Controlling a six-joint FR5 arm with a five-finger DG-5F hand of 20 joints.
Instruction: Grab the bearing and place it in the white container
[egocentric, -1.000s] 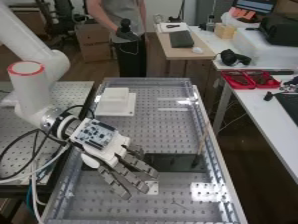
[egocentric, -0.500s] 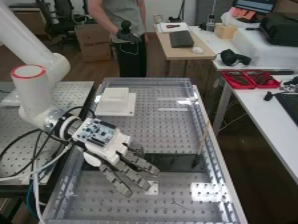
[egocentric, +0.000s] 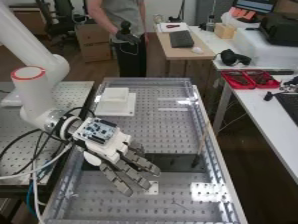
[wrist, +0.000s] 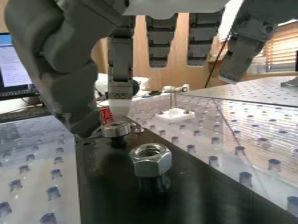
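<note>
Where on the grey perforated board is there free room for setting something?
Free: the board between white square block, black strip and transparent side wall. Crowded: along the strip, with silver hexagonal nut and grey robot hand.

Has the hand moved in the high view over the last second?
Yes, slightly: the hand has shifted toward the bench's far end, its lowest fingertip rising against the small white plate.

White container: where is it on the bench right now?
In the high view, the white container is on the bench toward its far end, by the left rim, beyond the hand.
</note>
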